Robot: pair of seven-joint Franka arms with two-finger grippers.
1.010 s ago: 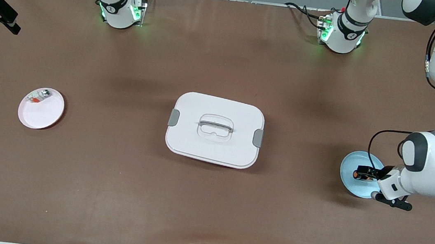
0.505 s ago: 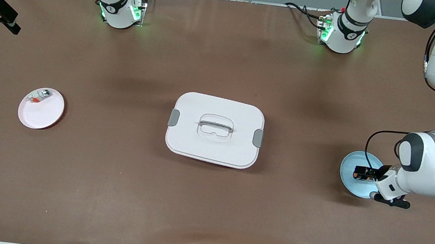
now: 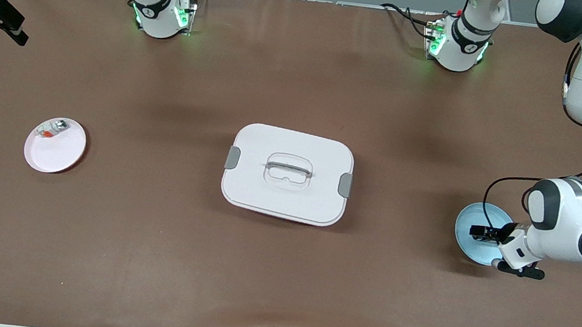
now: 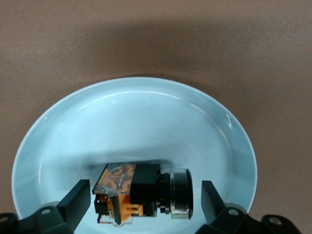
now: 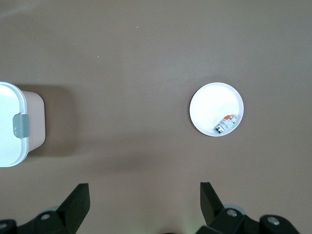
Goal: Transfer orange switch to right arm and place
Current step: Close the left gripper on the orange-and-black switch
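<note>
I see my left gripper (image 4: 141, 207), jaws open, straddling the tiny black-and-orange switch (image 4: 141, 195) lying in the pale blue round plate (image 4: 146, 112); the small silver-white piece (image 3: 52, 130) sits at 11 o'clock in the white round plate (image 3: 60, 154). My right gripper (image 5: 141, 207) waits with jaws open above the brown bench (image 3: 277, 273).

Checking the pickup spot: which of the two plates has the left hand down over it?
The pale blue plate holding the orange switch, at the left arm's end; the left hand straddles that switch.

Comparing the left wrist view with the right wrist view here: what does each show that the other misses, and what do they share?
Only the left wrist view shows the orange switch lying in the blue plate, between the open fingers of the left hand. Only the right wrist view shows the white plate holding a small silver-white piece, the lidded white box, and the open right hand. Both show the brown table.
</note>
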